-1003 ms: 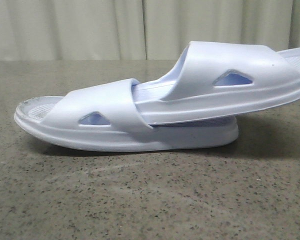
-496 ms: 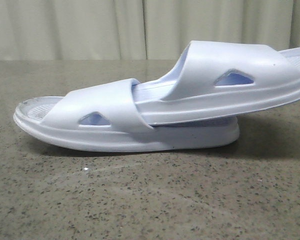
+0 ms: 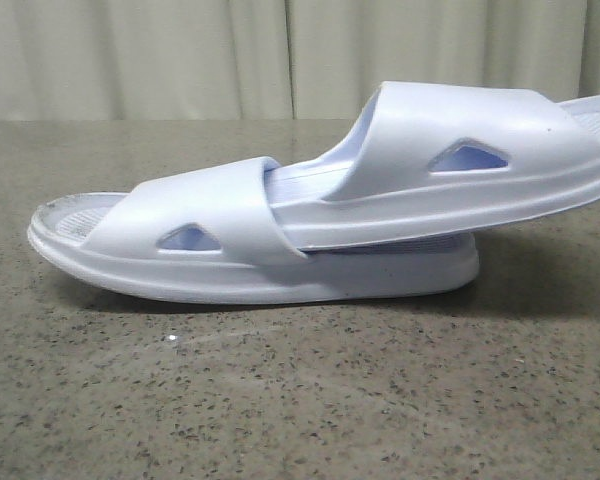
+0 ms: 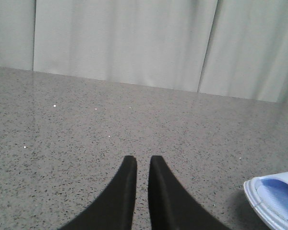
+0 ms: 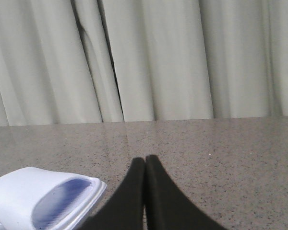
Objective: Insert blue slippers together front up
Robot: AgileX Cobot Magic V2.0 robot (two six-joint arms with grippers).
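Observation:
The blue slippers lie nested on the speckled table in the front view. The lower slipper (image 3: 230,270) rests flat on its sole. The upper slipper (image 3: 460,180) has one end pushed under the lower one's strap, and its other end tilts up to the right. Neither gripper shows in the front view. My left gripper (image 4: 143,160) hovers over bare table with only a thin slit between its fingers and nothing in it; a slipper end (image 4: 276,194) lies off to one side. My right gripper (image 5: 145,159) is shut on nothing, beside a slipper end (image 5: 43,199).
The grey speckled tabletop (image 3: 300,400) runs back to a pale pleated curtain (image 3: 280,60). Nothing else stands on the table in any view.

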